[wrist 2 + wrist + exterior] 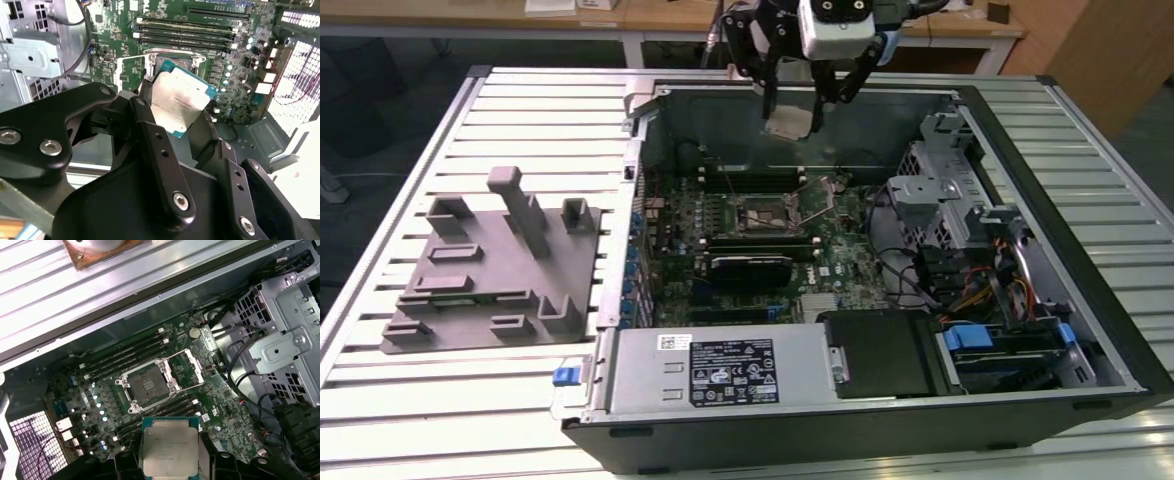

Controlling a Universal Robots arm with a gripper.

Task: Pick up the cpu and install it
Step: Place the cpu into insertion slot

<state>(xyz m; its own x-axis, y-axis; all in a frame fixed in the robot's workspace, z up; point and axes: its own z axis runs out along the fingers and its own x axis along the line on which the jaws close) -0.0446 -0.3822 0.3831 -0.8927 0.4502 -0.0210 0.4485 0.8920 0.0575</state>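
While the tool (pixel 791 110) is clamped on the cpu (pixel 170 447), we see it hanging over the motherboard in the case. In the exterior view, the open socket (pixel 767 212) lies toward 6 o'clock from the cpu, well apart.

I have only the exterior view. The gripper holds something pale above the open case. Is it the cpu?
Observer: Yes. In the first wrist view the gripper clamps the cpu by two opposite edges, with its silver top showing.
Operator: Is the socket ready to take it?
Observer: In the first wrist view the socket has its metal frame swung open, and nothing sits in it.
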